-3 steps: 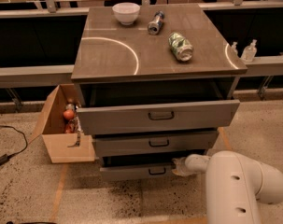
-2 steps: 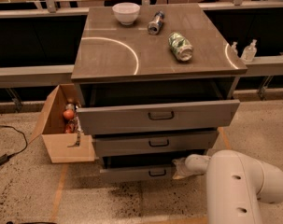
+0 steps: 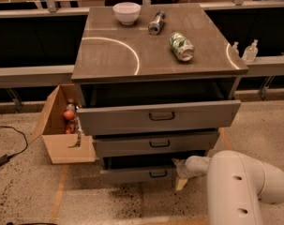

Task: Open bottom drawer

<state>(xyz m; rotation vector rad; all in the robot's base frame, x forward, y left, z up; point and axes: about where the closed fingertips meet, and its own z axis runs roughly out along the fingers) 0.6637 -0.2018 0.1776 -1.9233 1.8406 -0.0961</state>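
Note:
The bottom drawer (image 3: pixel 132 174) is the slimmest grey-brown front at the foot of the cabinet, with a small dark bar handle (image 3: pixel 158 174) at its centre. It stands pulled out a little, with a dark gap above it. My gripper (image 3: pixel 180 171) is at the right end of this drawer's front, touching or very close to it, right of the handle. My white arm (image 3: pixel 240 186) reaches in from the lower right and hides the drawer's right corner.
The top drawer (image 3: pixel 158 116) and middle drawer (image 3: pixel 155 143) also stand out, the top one furthest. On the cabinet top (image 3: pixel 108 55) are a white bowl (image 3: pixel 126 12) and two cans (image 3: pixel 181 46). A cardboard box (image 3: pixel 62 132) with fruit sits on the floor at the left.
My gripper has opened fully. The gripper stays at the right end of the bottom drawer, and the view has not shifted.

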